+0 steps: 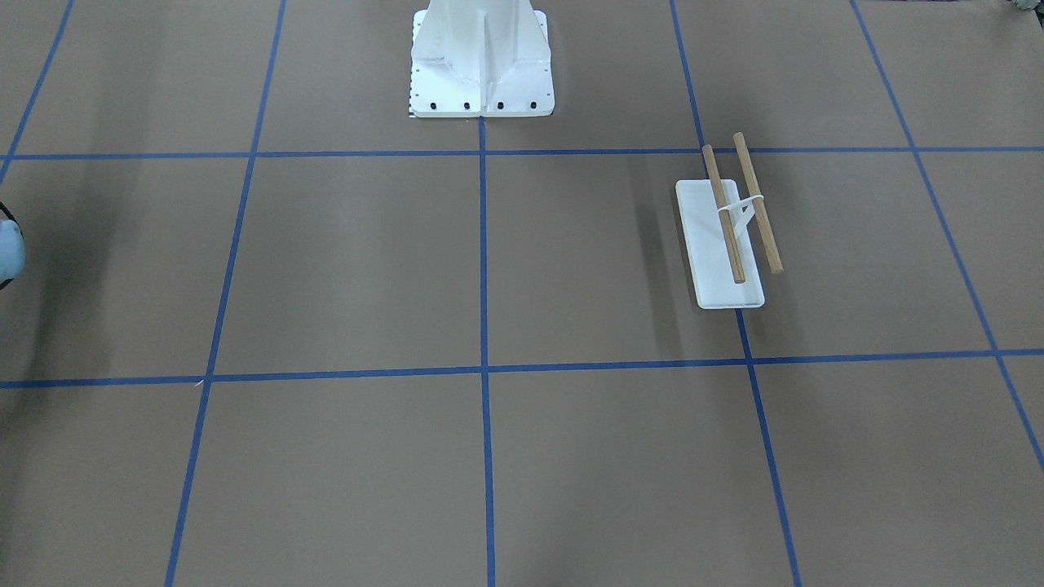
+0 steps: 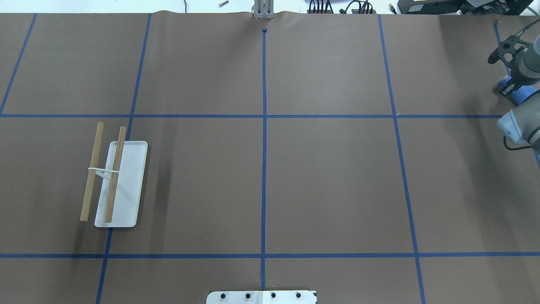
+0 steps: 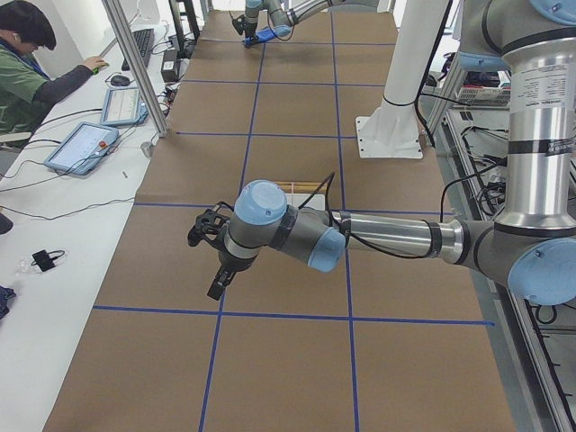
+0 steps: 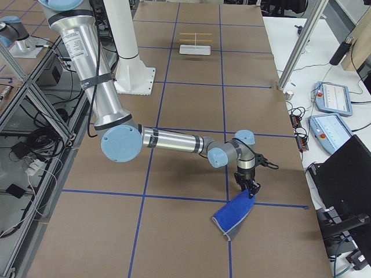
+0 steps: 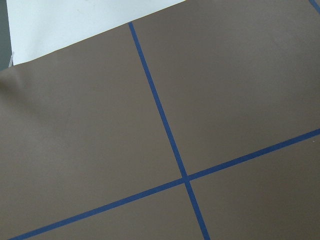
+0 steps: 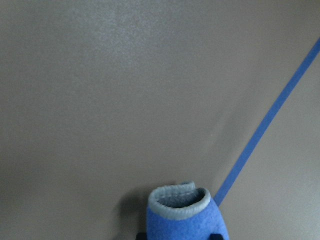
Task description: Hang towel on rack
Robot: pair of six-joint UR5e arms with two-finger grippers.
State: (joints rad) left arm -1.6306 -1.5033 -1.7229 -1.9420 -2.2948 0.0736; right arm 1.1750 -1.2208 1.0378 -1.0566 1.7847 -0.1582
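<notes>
Well outstretched, right hand [image 4: 251, 187] clamps the towel [image 4: 233, 213] — left hand [image 3: 216, 290], open and empty.

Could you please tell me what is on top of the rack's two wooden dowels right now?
Nothing: both dowels are bare. The towel is in the right gripper, far from the rack. Part of the base beneath one dowel is covered in the overhead view.

The towel [image 4: 235, 214] is bright blue with a pale grey edge. The rack [image 2: 131, 181] has a white base and light-brown dowels. The surface [image 2: 329, 181] is brown with blue grid lines.
</notes>
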